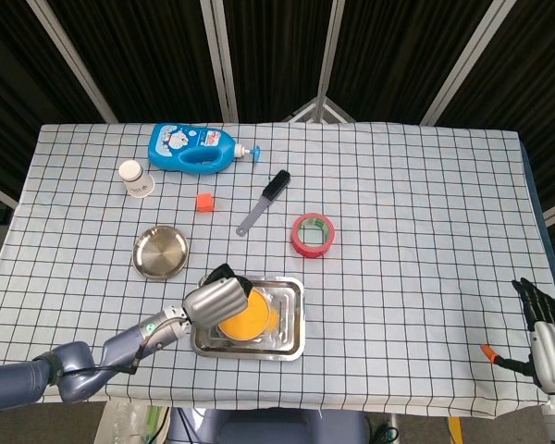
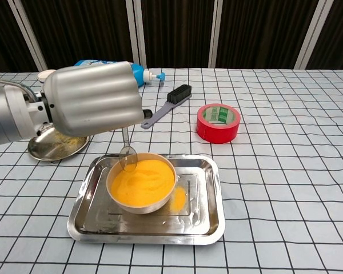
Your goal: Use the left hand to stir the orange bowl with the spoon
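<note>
The orange bowl [image 2: 142, 184] [image 1: 248, 320] sits in a steel tray [image 2: 207, 216] [image 1: 294, 326] near the table's front edge. My left hand [image 2: 91, 98] [image 1: 217, 298] hovers over the bowl's left side and holds a clear plastic spoon [image 2: 127, 154] pointing straight down. The spoon's bowl hangs at the orange bowl's left rim, just above the orange contents. In the head view the hand hides the spoon. My right hand [image 1: 546, 338] hangs off the table's front right corner, fingers spread, holding nothing.
A round steel dish [image 1: 160, 252] [image 2: 54, 142] lies left of the tray. Behind are a red tape roll [image 1: 314, 235] [image 2: 218, 123], a black brush [image 1: 265, 201] [image 2: 167, 104], an orange cube [image 1: 203, 201], a white cup [image 1: 136, 178] and a blue bottle [image 1: 192, 148].
</note>
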Tool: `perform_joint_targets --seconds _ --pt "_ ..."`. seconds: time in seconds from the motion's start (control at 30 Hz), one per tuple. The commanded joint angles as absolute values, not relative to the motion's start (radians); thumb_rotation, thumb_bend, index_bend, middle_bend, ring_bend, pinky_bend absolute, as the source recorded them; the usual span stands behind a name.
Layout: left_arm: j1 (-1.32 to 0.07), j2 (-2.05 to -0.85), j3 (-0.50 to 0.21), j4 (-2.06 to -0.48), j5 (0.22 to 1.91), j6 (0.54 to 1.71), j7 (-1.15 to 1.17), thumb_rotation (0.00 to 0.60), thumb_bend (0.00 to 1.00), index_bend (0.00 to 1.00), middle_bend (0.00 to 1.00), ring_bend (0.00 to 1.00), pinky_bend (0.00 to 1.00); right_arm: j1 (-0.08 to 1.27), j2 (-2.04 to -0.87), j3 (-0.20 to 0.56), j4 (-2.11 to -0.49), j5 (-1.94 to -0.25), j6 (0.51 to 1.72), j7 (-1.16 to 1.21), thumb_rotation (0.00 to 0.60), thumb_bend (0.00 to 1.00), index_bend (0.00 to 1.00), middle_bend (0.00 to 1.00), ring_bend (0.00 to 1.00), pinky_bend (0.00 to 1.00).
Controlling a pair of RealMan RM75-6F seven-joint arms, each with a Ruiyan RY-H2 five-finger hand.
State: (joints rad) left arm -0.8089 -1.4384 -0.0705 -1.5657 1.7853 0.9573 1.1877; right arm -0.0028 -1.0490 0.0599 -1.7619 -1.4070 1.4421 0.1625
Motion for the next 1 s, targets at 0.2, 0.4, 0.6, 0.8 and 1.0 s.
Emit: perform_joint_targets --seconds 0.2,0.4,0.6,0.8,1.0 --pt "-0.810 -1.464 -0.069 -1.558 1.793 0.963 1.188 0.600 0.58 0.83 1.00 1.00 1.00 -0.003 -1.047 0.060 -1.762 -1.400 1.438 0.163 0.600 0.20 0.00 0.00 0.00 0.00" --pt "-0.841 -1.448 -0.087 -1.564 1.793 0.922 1.218 0.600 0.58 0.83 1.00 1.00 1.00 -0.002 -1.047 0.061 -1.761 -1.399 1.437 0.165 0.600 0.20 0.00 0.00 0.00 0.00" --pt "-0.885 -1.406 -0.033 -1.567 1.888 0.865 1.224 0.600 0.58 0.83 1.00 1.00 1.00 -0.003 -1.047 0.062 -1.759 -1.399 1.440 0.165 0.600 0.20 0.00 0.00 0.00 0.00" --pt "-0.872 -1.430 -0.067 -1.576 1.875 0.925 1.187 0.600 0.58 0.83 1.00 1.00 1.00 -0.005 -1.047 0.061 -1.760 -1.401 1.443 0.163 0.600 0.20 0.00 0.00 0.00 0.00" --pt "-0.901 -1.399 -0.046 -1.563 1.923 0.876 1.213 0.600 0.58 0.83 1.00 1.00 1.00 -0.003 -1.048 0.061 -1.759 -1.399 1.439 0.159 0.600 0.20 0.00 0.00 0.00 0.00"
